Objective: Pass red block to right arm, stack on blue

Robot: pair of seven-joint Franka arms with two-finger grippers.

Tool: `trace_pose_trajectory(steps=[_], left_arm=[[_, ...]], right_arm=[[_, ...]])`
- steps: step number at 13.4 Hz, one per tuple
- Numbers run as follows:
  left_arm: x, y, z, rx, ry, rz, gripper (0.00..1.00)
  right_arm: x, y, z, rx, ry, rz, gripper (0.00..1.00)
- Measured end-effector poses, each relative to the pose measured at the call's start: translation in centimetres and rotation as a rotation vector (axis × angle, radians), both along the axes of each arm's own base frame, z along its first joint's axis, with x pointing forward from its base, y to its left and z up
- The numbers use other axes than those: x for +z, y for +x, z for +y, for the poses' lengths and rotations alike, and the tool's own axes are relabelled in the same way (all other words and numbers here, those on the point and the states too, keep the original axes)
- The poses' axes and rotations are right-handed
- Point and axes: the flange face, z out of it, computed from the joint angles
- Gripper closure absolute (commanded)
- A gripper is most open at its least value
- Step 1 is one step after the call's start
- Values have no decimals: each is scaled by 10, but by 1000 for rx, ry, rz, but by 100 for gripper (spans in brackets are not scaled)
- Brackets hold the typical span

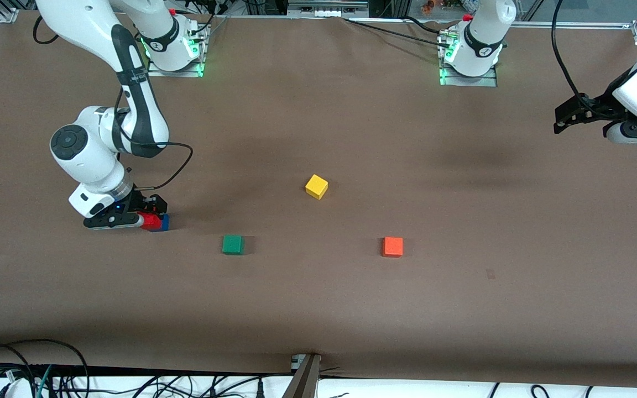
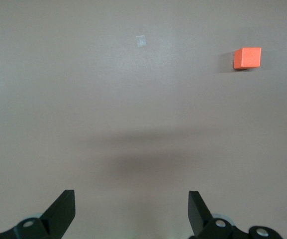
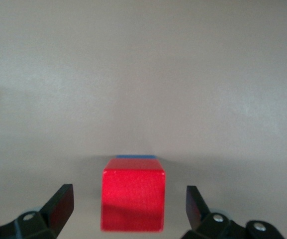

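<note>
The red block sits on the blue block, out toward the right arm's end of the worktop. The right gripper is down around it, fingers spread wide, clear of the red faces: released. From the stack, the green cube lies at about four o'clock in the front view, the yellow cube at two, the orange cube near three. The left gripper waits open over the left arm's end.
</note>
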Motion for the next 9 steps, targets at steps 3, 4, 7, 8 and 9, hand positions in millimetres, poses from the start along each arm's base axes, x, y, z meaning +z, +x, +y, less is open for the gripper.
trace_pose_trajectory(steps=[3, 4, 7, 8, 9], left_arm=[[0, 0, 0, 0, 0, 0, 0], [0, 0, 0, -1, 0, 0, 0], [0, 0, -1, -1, 0, 0, 0], [0, 0, -1, -1, 0, 0, 0], [0, 0, -1, -1, 0, 0, 0]], right_arm=[[59, 17, -10, -26, 69, 112, 0], [86, 21, -14, -39, 93, 126, 0], [149, 14, -35, -75, 135, 139, 0], [164, 7, -40, -94, 151, 161, 0], [182, 1, -44, -107, 156, 185, 0]])
